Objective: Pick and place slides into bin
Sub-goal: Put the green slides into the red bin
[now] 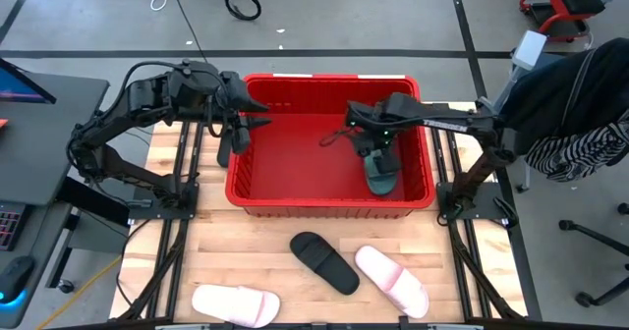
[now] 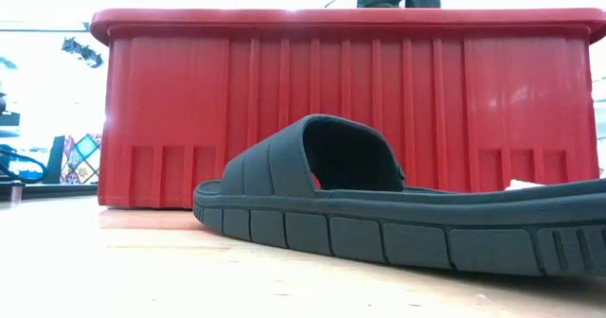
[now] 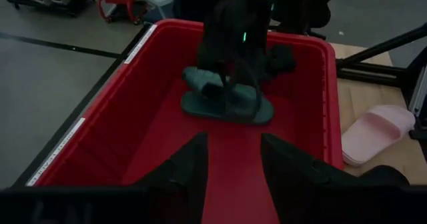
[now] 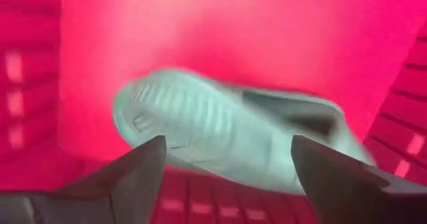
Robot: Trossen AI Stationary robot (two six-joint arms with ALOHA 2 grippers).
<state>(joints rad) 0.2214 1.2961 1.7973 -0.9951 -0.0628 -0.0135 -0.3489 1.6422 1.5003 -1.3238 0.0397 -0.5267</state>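
One teal slide (image 1: 381,174), ribbed sole showing, lies in the red bin (image 1: 257,193)

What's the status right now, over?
Right gripper open over teal slide inside red bin. Left gripper open, at bin's rim. Black slide, two pink slides on table.

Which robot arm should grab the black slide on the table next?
Probably the right. Its open gripper hangs in the red bin over a teal slide, on the side nearer the black slide. The left gripper waits by the bin's far left corner.
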